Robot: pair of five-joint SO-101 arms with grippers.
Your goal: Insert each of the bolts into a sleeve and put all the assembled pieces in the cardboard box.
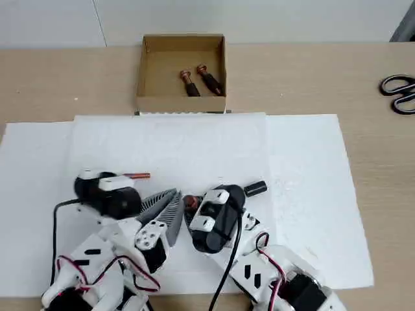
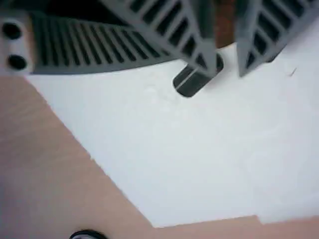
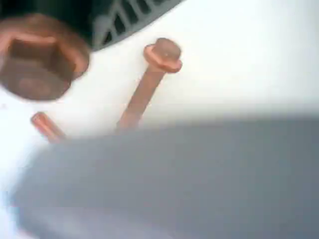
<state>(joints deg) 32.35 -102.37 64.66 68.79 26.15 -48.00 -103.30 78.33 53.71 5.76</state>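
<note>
We see the white paper (image 1: pixel 311 194) with the cardboard box (image 1: pixel 181 103) at its 12 o'clock, holding two assembled pieces (image 1: pixel 201 81). At 6 o'clock the left gripper (image 1: pixel 170 208) and right gripper (image 1: pixel 194 214) meet around a bolt head (image 1: pixel 190 203); we cannot tell whether either grips it. A loose bolt (image 1: pixel 137 175) lies at the left gripper's 10 o'clock, and a black sleeve (image 1: pixel 255 188) at the right gripper's 2 o'clock.

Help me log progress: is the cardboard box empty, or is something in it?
Not empty. Two sleeved bolts lie on the floor of the cardboard box, side by side, copper heads toward its far wall.
</note>
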